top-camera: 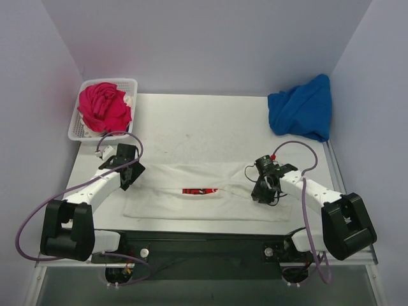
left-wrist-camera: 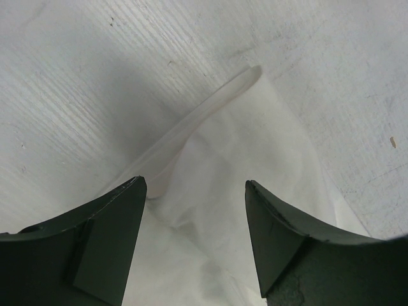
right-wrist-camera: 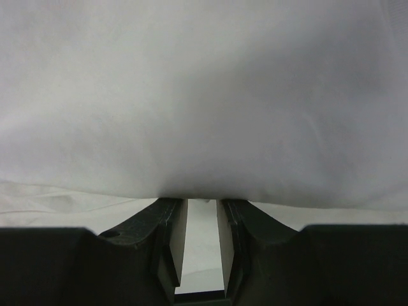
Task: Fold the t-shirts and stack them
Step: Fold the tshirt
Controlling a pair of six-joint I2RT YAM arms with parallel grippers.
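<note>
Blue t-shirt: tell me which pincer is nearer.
Right. Right pincer: on the same side as the blue t-shirt, at the white shirt. Left pincer: across the table, near the basket.

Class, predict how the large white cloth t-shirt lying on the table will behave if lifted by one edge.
The large white cloth t-shirt will probably droop and unfold: it lies flat in soft layers. It likely feels light, since its thin edge curls up off the white table. Pushed, it would probably bunch rather than slide whole.

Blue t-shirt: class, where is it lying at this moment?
In the top view the blue t-shirt lies bunched at the far right corner of the table, beyond the right claw and the spread white t-shirt.
</note>
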